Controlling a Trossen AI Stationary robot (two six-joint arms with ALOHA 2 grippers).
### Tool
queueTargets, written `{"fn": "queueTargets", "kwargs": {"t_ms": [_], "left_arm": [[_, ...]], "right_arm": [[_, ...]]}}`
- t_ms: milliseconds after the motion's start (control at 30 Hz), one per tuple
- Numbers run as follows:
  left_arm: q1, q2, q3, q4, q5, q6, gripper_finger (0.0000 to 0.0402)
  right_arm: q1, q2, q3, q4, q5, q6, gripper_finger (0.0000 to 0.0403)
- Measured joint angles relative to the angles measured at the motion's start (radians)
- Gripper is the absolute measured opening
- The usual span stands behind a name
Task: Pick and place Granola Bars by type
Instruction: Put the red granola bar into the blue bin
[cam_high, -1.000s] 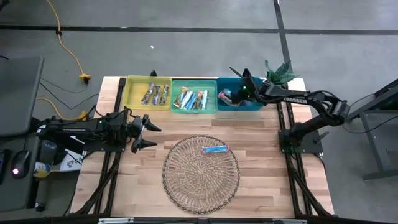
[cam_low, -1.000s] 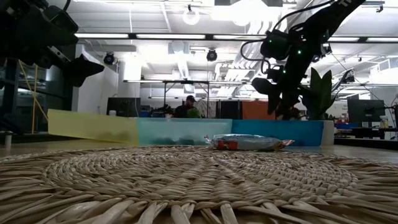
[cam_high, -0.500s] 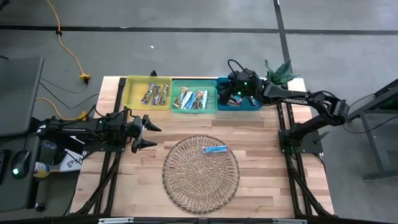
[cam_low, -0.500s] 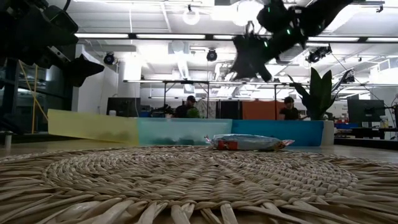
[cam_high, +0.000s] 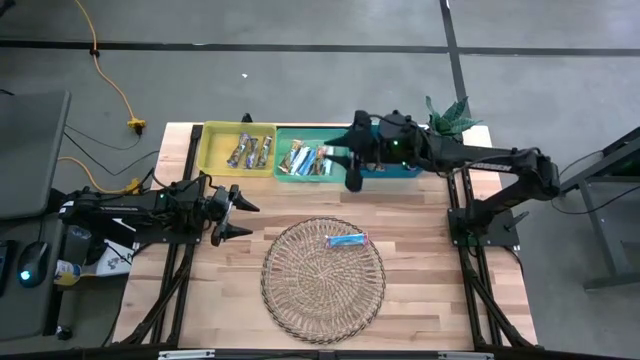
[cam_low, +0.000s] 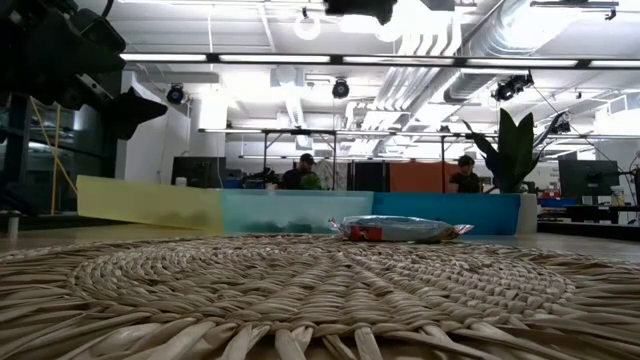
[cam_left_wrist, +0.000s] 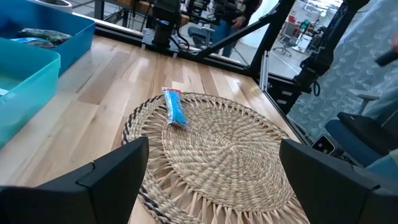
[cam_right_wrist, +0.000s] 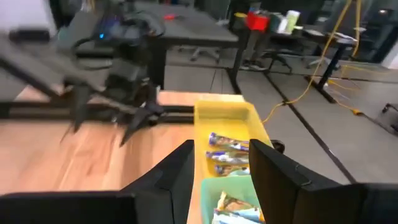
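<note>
The round wicker tray (cam_high: 323, 266) lies on the wooden surface (cam_high: 420, 240) and serves as the landmark here. One granola bar (cam_high: 346, 240) in a light blue-white wrapper lies flat on the tray, toward the edge nearest the bins; the left wrist view shows the same bar (cam_left_wrist: 175, 114) resting on the weave.

Beyond the tray, along the far edge of the surface, three bins stand side by side and touching. The yellow bin (cam_high: 237, 149) holds brown-silver bars (cam_high: 250, 151), the teal bin (cam_high: 311, 155) holds a few light blue-white bars (cam_high: 306, 159), and the blue bin (cam_high: 388, 160) is mostly covered by the right arm.

The right gripper (cam_high: 352, 168) hangs above the seam between the teal and blue bins, on the tray's far side. Its fingers (cam_right_wrist: 273, 168) stand partly apart with nothing between them, and past them the yellow bin is seen.

The left gripper (cam_high: 236, 212) waits off the tray's left side, just clear of its rim, pointing toward it. Its fingers (cam_left_wrist: 118, 174) are spread wide and empty.

A potted plant (cam_high: 449, 117) stands at the far right corner of the surface, beside the blue bin.
</note>
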Motion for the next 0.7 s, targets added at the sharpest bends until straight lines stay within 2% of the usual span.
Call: {"fn": "queueTargets", "kwargs": {"t_ms": [133,333,500,700], "left_arm": [[0.0,0.0,0.0,-0.004,0.0,0.0,0.0358],[0.0,0.0,0.0,-0.004,0.0,0.0,0.0358],[0.0,0.0,0.0,-0.004,-0.001,0.0,0.0358],[0.0,0.0,0.0,-0.005,-0.002,0.0,0.0358]], "right_arm": [[0.07,0.0,0.128,-0.248,0.074,-0.033,0.0136],[0.152,0.0,0.247,-0.467,0.084,0.023,0.014],[0.21,0.0,0.26,-0.601,0.082,0.111,0.0181],[0.257,0.052,0.211,-0.709,0.092,0.202,0.0232]]}}
